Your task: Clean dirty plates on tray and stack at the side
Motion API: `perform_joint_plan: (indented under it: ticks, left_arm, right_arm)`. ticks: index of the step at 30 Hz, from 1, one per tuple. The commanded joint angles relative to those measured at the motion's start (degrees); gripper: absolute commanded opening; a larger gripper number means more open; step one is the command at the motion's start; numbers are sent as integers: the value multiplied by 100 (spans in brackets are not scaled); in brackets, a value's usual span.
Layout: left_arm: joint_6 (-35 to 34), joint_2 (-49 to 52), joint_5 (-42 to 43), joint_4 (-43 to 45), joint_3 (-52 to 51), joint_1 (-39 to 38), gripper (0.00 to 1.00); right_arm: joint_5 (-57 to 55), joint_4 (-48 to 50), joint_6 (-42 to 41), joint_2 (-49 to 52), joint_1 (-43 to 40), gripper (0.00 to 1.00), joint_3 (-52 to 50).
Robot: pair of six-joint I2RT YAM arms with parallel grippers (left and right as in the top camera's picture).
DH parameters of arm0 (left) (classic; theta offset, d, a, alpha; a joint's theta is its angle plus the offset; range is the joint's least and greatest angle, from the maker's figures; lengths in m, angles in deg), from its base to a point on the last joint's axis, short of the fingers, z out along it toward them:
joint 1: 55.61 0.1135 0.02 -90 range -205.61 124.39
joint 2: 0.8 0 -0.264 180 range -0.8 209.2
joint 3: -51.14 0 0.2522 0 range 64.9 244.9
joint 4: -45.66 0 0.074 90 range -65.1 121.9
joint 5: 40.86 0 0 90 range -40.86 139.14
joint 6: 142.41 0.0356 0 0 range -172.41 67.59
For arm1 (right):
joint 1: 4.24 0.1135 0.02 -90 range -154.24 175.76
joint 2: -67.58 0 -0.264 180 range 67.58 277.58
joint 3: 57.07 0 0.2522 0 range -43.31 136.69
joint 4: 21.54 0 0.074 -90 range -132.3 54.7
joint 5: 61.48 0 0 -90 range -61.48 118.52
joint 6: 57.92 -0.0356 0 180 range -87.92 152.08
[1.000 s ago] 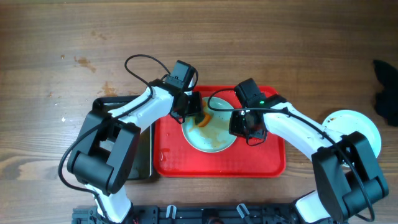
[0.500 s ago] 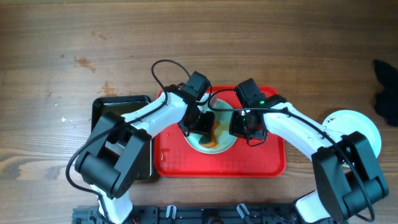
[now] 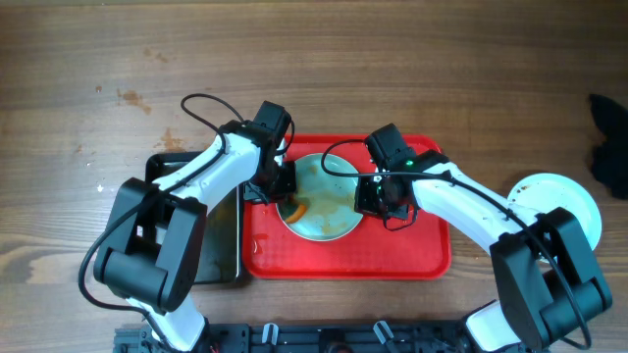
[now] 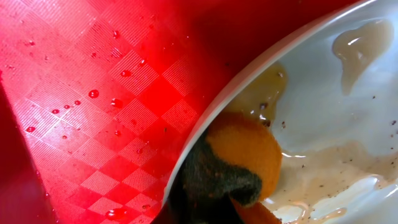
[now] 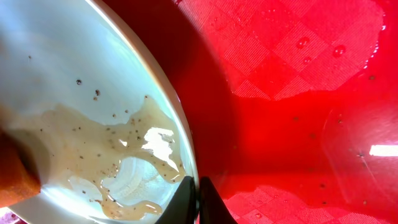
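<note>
One pale blue-white plate [image 3: 329, 201] with brown smears lies on the red tray [image 3: 422, 253]. My left gripper [image 3: 285, 199] is shut on an orange sponge with a dark scouring side [image 4: 239, 163], pressed on the plate's left rim [image 4: 205, 115]. My right gripper [image 3: 371, 201] is shut on the plate's right rim [image 5: 180, 140], one finger inside and one outside. Wet brownish smears [image 5: 109, 149] cover the plate's inside. Clean white plates [image 3: 559, 201] sit on the table at the right.
A black rectangular tray [image 3: 221, 245] lies left of the red tray, under my left arm. A dark object [image 3: 610, 137] sits at the table's right edge. Water drops [image 4: 93, 93] lie on the red tray.
My left gripper with the sponge has swept from the plate's upper middle back to its lower left rim. My right gripper keeps its hold on the plate's right rim.
</note>
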Motion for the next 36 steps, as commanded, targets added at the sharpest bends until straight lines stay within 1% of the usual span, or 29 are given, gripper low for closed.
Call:
perform_joint_plan:
  ticks: [1,4,8,12,15,17,20,21,22,24,26,28,29,30,31,32,36]
  left_arm:
    - [136,-184,-809,-94,-35,48,4]
    - [131,-741,-413,-153,131,-11,4]
    - [133,-1486,-398,-590,459,-7,4]
    - [136,-2107,-518,-1139,824,-7,4]
    - [133,-2516,-975,-1521,949,15,4]
    - [131,-2669,-1064,-1775,949,151,4]
    - [149,-2688,-1064,-2057,949,442,4]
    - [232,-2688,-1060,-2074,949,501,4]
    - [262,-2688,-1062,-2079,949,527,4]
    - [310,-2688,-1062,-2090,949,595,4]
    - [417,-2688,-1073,-2087,949,595,4]
    - [415,-2688,-1187,-2087,949,595,4]
    - [417,-2688,-1266,-2087,949,597,4]
    - [426,-2688,-1281,-2087,949,623,4]
    - [435,-2688,-1283,-2096,949,651,4]
    - [435,-2688,-1281,-2114,949,732,4]
    - [466,-2688,-1279,-2179,949,962,4]
  right_arm:
    - [-485,-136,59,98,-101,5,-122]
    - [-485,-50,57,98,-101,5,-122]
    - [-466,179,66,98,-101,5,-122]
    - [-468,525,61,98,-101,4,-122]
    - [-476,785,70,101,-101,4,-122]
    - [-466,804,48,118,-101,6,-122]
    - [-457,785,-37,212,-101,32,-140]
    - [-426,787,-76,260,-98,38,-144]
    - [-363,813,-76,315,-98,43,-160]
    - [-136,1003,-92,535,-98,45,-247]
    - [15,1248,-205,684,-98,36,-345]
    - [129,1493,-417,804,-98,35,-479]
    - [142,1569,-503,844,-101,31,-540]
    - [136,1567,-566,870,-101,23,-566]
    - [136,1558,-566,885,-101,13,-586]
    - [138,1541,-568,894,-101,4,-588]
    - [48,1537,-682,892,-101,5,-588]
